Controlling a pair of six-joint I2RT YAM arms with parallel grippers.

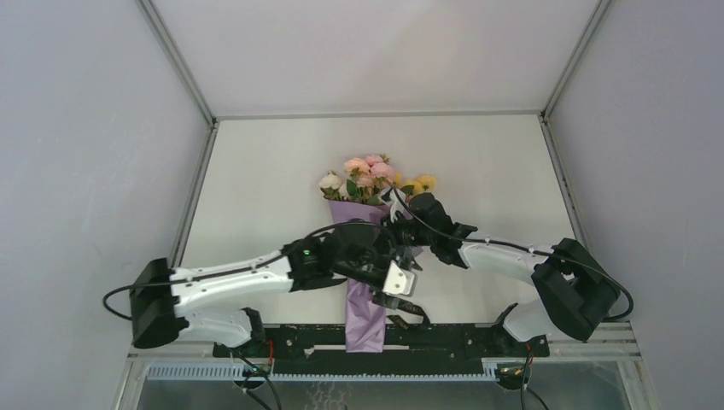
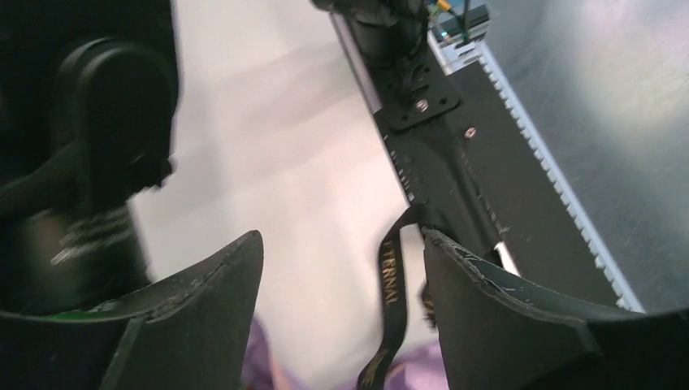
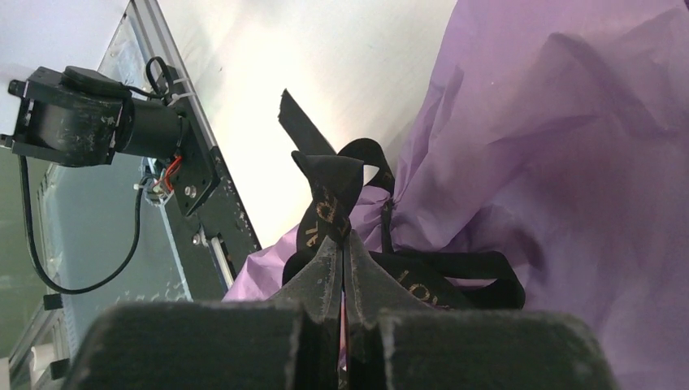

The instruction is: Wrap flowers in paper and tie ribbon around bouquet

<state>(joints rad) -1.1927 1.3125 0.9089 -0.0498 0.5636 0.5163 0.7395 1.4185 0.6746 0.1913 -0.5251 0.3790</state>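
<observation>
The bouquet lies mid-table, its pink, yellow and white flowers (image 1: 369, 175) at the far end. The lilac paper (image 1: 365, 320) runs as a cone toward the near edge. Both arms meet over the cone's waist. My right gripper (image 3: 344, 240) is shut on a loop of the black ribbon (image 3: 329, 203), which bears gold lettering and lies knotted against the paper (image 3: 569, 162). My left gripper (image 2: 341, 236) stands open well above the table. A ribbon tail (image 2: 392, 301) hangs loose between its jaws, close to the right finger (image 2: 487, 301). In the top view the left gripper (image 1: 395, 290) sits nearer than the right gripper (image 1: 401, 231).
A black mounting rail (image 1: 444, 342) with both arm bases runs along the near table edge, just behind the cone's tip. Grey enclosure walls (image 1: 85, 171) stand left, right and at the back. The right arm's base (image 2: 398, 41) shows in the left wrist view.
</observation>
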